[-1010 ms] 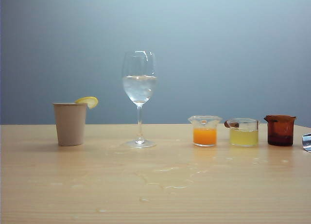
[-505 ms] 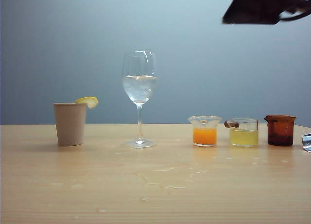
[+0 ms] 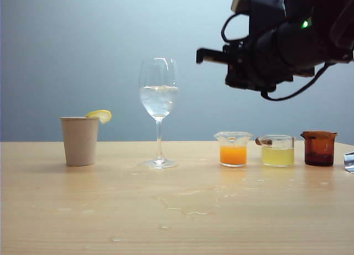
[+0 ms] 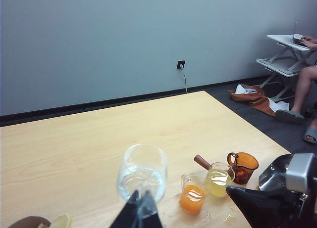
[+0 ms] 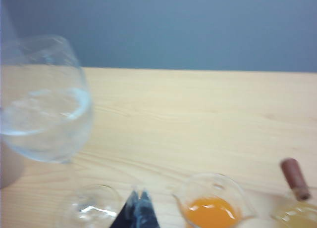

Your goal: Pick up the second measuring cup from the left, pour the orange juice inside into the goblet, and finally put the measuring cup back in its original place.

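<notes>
- Paper cup [image 3: 79,141] with a lemon slice [image 3: 99,115] on its rim is seen at the far left of the counter [image 3: 110,211].
- Goblet [image 3: 158,111] stands upright right of the paper cup, well apart; clear liquid is seen in the bowl.
- A few wet patches [image 3: 191,202] are visible on the counter in front of the vessels.
- Measuring cup [image 3: 233,149] stands upright on the counter, right of the goblet, with orange juice [image 3: 233,155] in it; nothing is touching it.
- Just beside it on the right: a clear cup [image 3: 277,150] with a brown handle stub, holding pale yellow-green liquid; then an amber cup [image 3: 319,147], close by.
- Left end effector [image 4: 141,213] is seen only in the left wrist view: fingers pressed together, nothing held, above the goblet side of the counter.
- Right end effector [image 5: 138,210] is clenched and empty; in the right wrist view its tips lie between the goblet foot [image 5: 91,205] and the measuring cup [image 5: 212,203].
- In the exterior view the right arm [image 3: 276,42] hangs high above the row of cups, well clear of them.
</notes>
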Controlling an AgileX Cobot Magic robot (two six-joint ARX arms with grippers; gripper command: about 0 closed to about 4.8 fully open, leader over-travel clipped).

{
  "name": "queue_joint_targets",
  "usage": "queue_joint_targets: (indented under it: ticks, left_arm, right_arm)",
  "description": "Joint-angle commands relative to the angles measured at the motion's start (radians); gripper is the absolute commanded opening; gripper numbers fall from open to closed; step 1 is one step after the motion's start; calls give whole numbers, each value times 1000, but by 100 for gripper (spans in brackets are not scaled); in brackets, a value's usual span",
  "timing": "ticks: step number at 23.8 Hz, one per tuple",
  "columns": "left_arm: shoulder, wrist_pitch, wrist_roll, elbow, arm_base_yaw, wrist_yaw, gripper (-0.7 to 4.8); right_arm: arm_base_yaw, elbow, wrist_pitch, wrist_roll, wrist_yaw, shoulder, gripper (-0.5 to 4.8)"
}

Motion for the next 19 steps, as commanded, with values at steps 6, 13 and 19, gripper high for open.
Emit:
queue_joint_targets:
  ticks: [6,13,19]
  left_arm:
    - [-1,14,-2,6,-1,4,-6]
    - [-1,15,-2,6,-1,4,-6]
    - [-1,32,-2,6,-1,7,-5]
  right_arm:
    - [0,2,-138,206,65,33,341]
    - [-1,3,0,134,64,148,479]
    - [-39,4,147,134,60,279,479]
